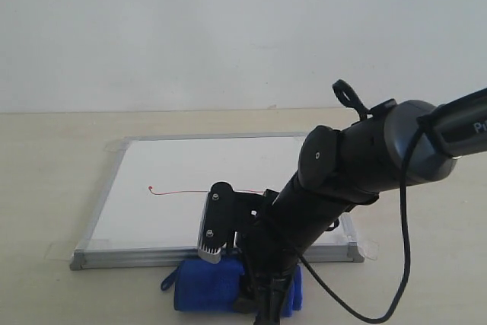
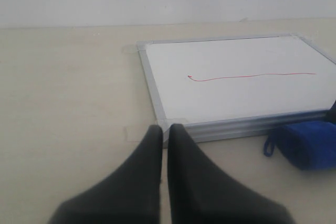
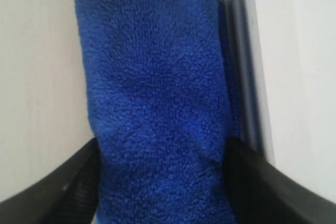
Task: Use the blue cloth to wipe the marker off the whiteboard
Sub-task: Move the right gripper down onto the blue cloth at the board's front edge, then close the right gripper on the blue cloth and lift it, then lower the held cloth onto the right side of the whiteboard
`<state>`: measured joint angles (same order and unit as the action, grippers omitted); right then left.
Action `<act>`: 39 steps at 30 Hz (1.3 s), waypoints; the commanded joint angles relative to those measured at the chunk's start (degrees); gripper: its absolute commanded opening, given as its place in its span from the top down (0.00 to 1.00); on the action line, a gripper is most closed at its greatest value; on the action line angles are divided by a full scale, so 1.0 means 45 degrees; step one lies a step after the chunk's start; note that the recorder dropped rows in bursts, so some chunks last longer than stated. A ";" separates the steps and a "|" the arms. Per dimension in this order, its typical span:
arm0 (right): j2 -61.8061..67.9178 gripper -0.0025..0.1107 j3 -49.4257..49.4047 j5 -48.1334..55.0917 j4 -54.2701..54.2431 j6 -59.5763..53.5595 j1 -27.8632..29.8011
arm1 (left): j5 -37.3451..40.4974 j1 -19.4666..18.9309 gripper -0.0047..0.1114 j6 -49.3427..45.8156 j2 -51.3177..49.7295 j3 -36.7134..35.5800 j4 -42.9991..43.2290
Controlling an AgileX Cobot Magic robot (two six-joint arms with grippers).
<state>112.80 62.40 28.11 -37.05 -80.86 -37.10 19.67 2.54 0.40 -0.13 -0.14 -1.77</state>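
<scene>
My right pincer [image 3: 161, 142] straddles the blue cloth [image 3: 152, 77], touching both its sides. I cannot tell whether it clamps yet, so I squeeze firmly before lifting. Just beyond runs the whiteboard [image 1: 152, 255] frame. I clear it, then press along the red line [image 1: 183, 192] farther in. My left pincer [image 2: 164, 140] is clenched, empty.

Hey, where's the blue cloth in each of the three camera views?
Exterior view: blue cloth bottom centre, on the table before the whiteboard's near frame, partly behind the right arm.
Left wrist view: cut by the picture's edge, beside that frame.
Right wrist view: fills the middle, between the fingers of the right gripper.
Shared landmark: the silver frame alongside the cloth.
</scene>
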 commanded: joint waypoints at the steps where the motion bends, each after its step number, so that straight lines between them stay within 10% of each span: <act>1: 0.0372 0.43 0.0053 -0.0015 -0.0253 -0.0091 -0.0039 | -0.0077 -0.0001 0.93 -0.0014 0.0028 0.0031 -0.0124; 7: 0.0445 0.51 0.0053 0.0283 -0.0352 0.0263 -0.0039 | -0.0077 -0.0001 0.93 -0.0014 0.0028 0.0031 -0.0124; 12: 0.0189 0.98 0.0135 0.1451 -0.0352 0.1032 -0.0039 | -0.0077 -0.0001 0.93 -0.0014 0.0028 0.0031 -0.0124; 24: -0.2175 0.98 0.2734 0.4436 0.0967 0.6092 -0.0012 | -0.0077 -0.0001 0.93 -0.0014 0.0028 0.0031 -0.0124; 31: -0.2131 0.98 0.5104 0.3577 0.9264 1.5922 0.1370 | -0.0077 -0.0001 0.93 -0.0014 0.0028 0.0031 -0.0124; 39: 0.1725 0.98 0.5483 0.0805 0.9197 1.6735 0.3131 | -0.0077 -0.0001 0.93 -0.0014 0.0028 0.0031 -0.0124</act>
<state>118.08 86.66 36.92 4.19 -4.99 -22.56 19.67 2.54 0.40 -0.13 -0.14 -1.77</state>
